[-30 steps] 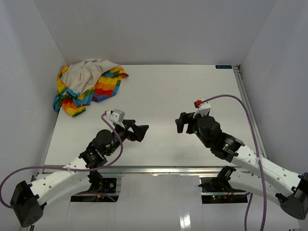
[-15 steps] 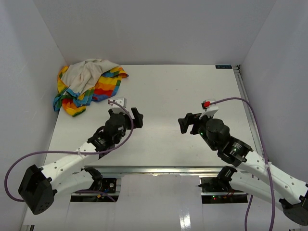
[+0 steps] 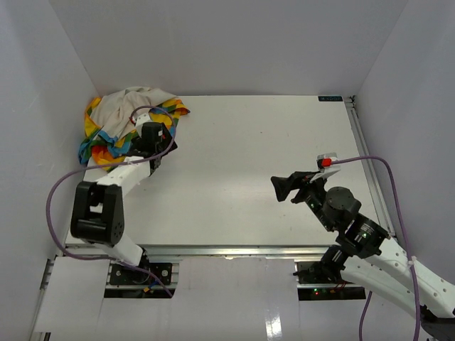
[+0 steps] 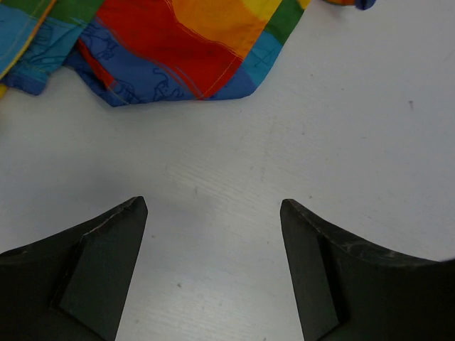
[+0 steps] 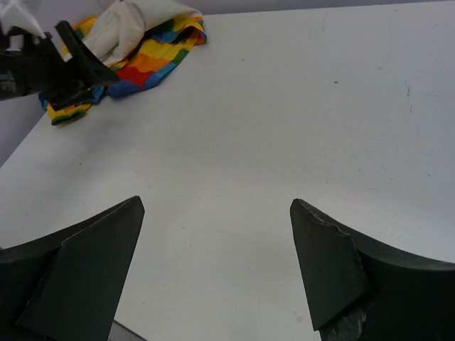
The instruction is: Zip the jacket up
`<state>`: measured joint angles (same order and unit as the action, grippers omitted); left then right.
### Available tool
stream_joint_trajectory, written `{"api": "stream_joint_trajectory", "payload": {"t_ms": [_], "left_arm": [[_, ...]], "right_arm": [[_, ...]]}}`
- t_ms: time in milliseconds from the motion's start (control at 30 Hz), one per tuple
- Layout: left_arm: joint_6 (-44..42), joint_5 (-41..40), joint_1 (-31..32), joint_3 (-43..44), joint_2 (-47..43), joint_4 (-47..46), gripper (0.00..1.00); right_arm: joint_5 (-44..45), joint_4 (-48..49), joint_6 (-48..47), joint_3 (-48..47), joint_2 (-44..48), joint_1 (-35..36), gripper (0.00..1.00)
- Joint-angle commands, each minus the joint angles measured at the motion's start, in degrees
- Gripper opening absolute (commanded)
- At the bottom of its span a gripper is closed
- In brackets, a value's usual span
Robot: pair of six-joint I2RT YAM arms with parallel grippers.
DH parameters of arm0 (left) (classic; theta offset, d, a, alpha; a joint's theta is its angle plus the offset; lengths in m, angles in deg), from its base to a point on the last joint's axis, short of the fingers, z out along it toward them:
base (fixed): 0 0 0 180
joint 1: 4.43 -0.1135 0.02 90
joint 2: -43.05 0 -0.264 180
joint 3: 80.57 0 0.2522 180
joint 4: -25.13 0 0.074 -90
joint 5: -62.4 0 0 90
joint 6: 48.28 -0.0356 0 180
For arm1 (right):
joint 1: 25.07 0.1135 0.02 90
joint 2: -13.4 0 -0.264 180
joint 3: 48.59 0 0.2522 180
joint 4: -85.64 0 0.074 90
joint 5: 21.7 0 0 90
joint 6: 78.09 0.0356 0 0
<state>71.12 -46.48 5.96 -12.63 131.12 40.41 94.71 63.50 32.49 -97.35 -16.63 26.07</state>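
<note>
The jacket (image 3: 124,121) lies crumpled at the table's far left corner, rainbow blocks outside and cream lining on top. My left gripper (image 3: 155,150) hangs open at its near right edge. In the left wrist view the red, orange and blue fabric (image 4: 178,50) fills the top, and the left gripper (image 4: 212,202) is over bare table just short of it, holding nothing. My right gripper (image 3: 284,187) is open over the table's right half, far from the jacket. In the right wrist view the right gripper (image 5: 217,202) is empty, with the jacket (image 5: 146,42) far off at top left.
The white table (image 3: 242,135) stands between grey walls on the left, back and right. A metal rail (image 3: 362,153) runs along its right edge. The left arm's elbow (image 3: 96,213) stands at the near left. The left arm's head (image 5: 60,64) shows in the right wrist view.
My left arm has swung from mid-table out to the far left, up to the jacket's edge. My right gripper has drawn back a little toward the near right.
</note>
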Motion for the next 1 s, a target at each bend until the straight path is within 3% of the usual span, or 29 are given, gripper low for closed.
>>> {"api": "stream_joint_trajectory", "payload": {"t_ms": [0, 167, 300, 467, 533, 567, 733, 833, 967], "left_arm": [[-1.63, -4.24, -1.04, 10.07, 8.71, 5.36, 0.87], [-5.56, -1.74, -4.89, 16.20, 14.40, 3.39, 0.85], [-7.70, -2.61, -5.61, 23.09, 23.57, 8.21, 0.85], [-6.29, -2.12, -7.36, 24.80, 27.90, 9.28, 0.85], [-6.98, -2.11, -7.49, 25.18, 29.77, 9.37, 0.80], [-7.24, -1.23, -7.49, 25.43, 30.16, 9.25, 0.72], [-7.08, 5.93, -7.15, 25.89, 29.28, 9.46, 0.05], [-4.53, 9.13, -4.39, 22.90, 25.12, 9.24, 0.00], [-3.76, 11.33, 7.93, 18.72, 16.45, 7.37, 0.00]], "right_arm": [[0.56, 2.77, -0.43, 0.54, 2.29, 0.19, 0.90], [0.33, 2.62, -0.23, 0.67, 3.13, 0.19, 0.90], [0.10, 1.98, 0.08, 0.30, 3.04, 0.19, 0.90], [1.43, 2.15, 0.16, 0.64, 2.55, 0.19, 0.90], [1.28, 2.05, 0.08, 0.55, 2.08, 0.19, 0.90], [1.09, 2.05, 0.08, 0.48, 1.89, 0.19, 0.90], [1.02, 1.88, 0.16, 0.37, 1.72, 0.19, 0.90], [0.65, 1.88, 0.26, 0.10, 1.82, 0.19, 0.90], [0.57, 2.14, 0.37, 0.23, 1.80, 0.19, 0.90]]}}
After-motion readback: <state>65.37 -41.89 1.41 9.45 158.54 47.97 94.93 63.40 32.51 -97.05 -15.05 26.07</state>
